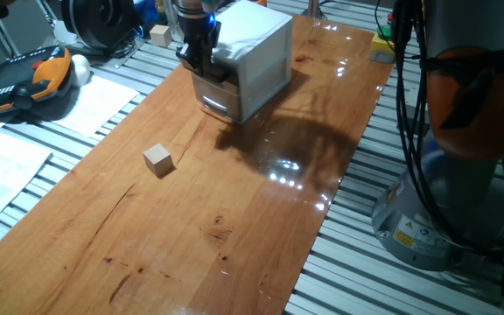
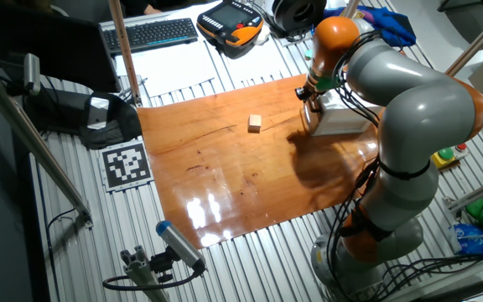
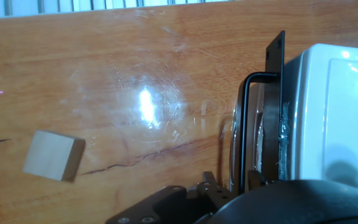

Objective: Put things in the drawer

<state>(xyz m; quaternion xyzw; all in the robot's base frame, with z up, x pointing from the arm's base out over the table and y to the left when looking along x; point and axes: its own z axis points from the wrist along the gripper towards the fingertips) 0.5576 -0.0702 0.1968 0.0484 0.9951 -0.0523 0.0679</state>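
At the drawer (image 1: pixel 217 87) front, cube (image 1: pixel 157 160) waiting

My gripper (image 1: pixel 201 59) sits at the handle (image 3: pixel 248 124); I cannot tell its opening. A slipped pull could drag the cabinet (image 1: pixel 254 54); the cube lies well apart on the surface (image 1: pixel 234 227).

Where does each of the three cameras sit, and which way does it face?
One fixed view: raised above the table's end, facing the cabinet; gripper and arm base show.
The other fixed view: high at the side, looking down; the whole arm shows.
Hand view: on the hand, facing down; gripper parts show.
All share the cube and cabinet.
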